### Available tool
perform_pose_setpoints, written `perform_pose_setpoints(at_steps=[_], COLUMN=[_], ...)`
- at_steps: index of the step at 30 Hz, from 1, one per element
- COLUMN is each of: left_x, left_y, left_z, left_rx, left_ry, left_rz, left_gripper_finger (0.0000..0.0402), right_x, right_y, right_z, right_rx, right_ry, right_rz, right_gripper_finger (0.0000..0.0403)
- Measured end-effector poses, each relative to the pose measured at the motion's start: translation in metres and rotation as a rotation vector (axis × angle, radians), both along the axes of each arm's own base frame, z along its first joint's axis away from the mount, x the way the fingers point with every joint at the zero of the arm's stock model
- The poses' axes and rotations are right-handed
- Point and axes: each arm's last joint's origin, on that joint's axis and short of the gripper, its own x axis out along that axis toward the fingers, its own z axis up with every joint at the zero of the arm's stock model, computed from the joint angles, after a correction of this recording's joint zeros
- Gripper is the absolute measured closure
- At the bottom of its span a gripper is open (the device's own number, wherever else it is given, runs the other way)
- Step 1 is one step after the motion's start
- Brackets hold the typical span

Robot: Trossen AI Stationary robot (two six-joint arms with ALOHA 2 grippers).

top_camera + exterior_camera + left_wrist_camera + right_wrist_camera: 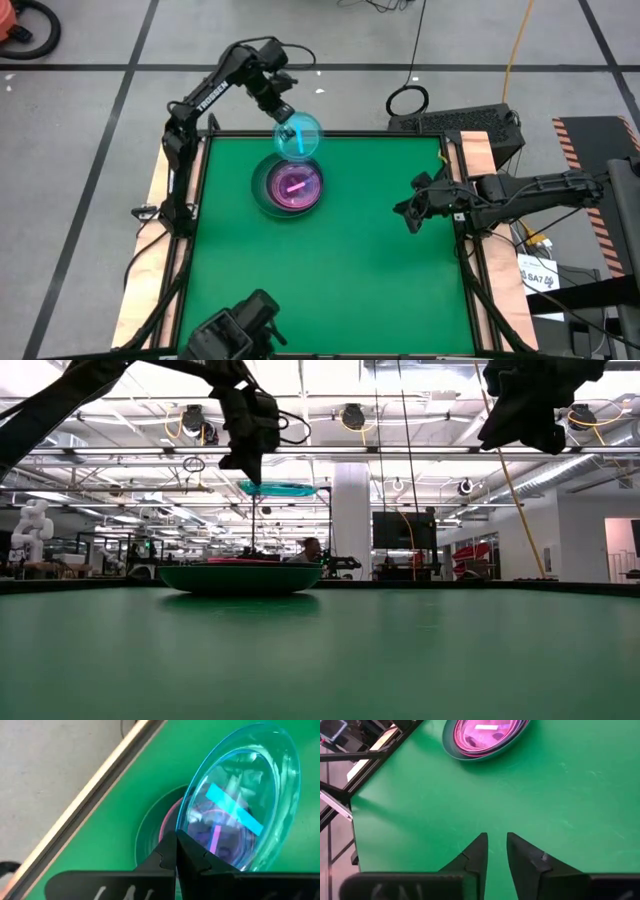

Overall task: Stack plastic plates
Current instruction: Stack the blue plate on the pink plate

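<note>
plastic plates, stacked (292,186) with a translucent pink one on top of a dark grey one, rest on the green table (330,270); nearest the camera, the right gripper (495,851) waits well apart from the stack, fingers slightly parted and empty. beyond the stack, the left gripper (287,128) is pinched on the rim of a small translucent cyan round plate (298,137), held above the stack's far edge. light, stiff and likely slippery, it is best gripped at the rim.

- We see a green surface (340,270) with a raised frame around it.
- On it, toward the far side and left of centre, rests one stack of plates (290,187), dark grey beneath, pink on top.
</note>
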Motion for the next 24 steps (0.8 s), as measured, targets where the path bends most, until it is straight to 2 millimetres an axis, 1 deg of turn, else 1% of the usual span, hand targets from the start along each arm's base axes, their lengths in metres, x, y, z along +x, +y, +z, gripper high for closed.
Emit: perform_pose_setpoints(at_steps=[4,8,11,13,17,20,22,24], left_x=[0.002,0.002,0.002,0.005,0.007,0.000,-0.002,-0.007], left_y=[-0.001,-0.002,-0.005,-0.012,-0.031,-0.046,-0.052,-0.057], left_z=[-0.008,-0.018,-0.020,-0.024,-0.032,-0.032,-0.031,-0.037], left_rx=[-0.028,-0.070,-0.074,-0.092,-0.105,-0.087,-0.037,-0.036], left_ry=[0.000,0.026,0.031,0.042,0.050,0.042,-0.006,-0.015], left_rz=[-0.052,-0.047,-0.057,-0.074,-0.103,-0.075,-0.056,-0.037], left_gripper_finger=[0.0402,0.0402,0.0402,0.0402,0.0402,0.0402,0.0402,0.0402], right_x=[0.000,0.000,0.000,0.001,0.000,0.000,0.000,0.000], right_y=[-0.001,-0.002,-0.002,-0.002,-0.002,-0.002,-0.002,-0.003], right_z=[0.000,0.000,0.001,0.001,0.001,0.001,0.001,0.001], right_rx=[-0.023,-0.030,-0.028,-0.027,-0.027,-0.034,-0.051,-0.066], right_ry=[-0.003,-0.006,-0.013,-0.017,-0.016,-0.016,-0.017,-0.018], right_rz=[-0.025,-0.046,-0.046,-0.048,-0.048,-0.056,-0.072,-0.086], right_gripper_finger=[0.0353,0.0370,0.0382,0.0390,0.0401,0.0401,0.0401,0.0401])
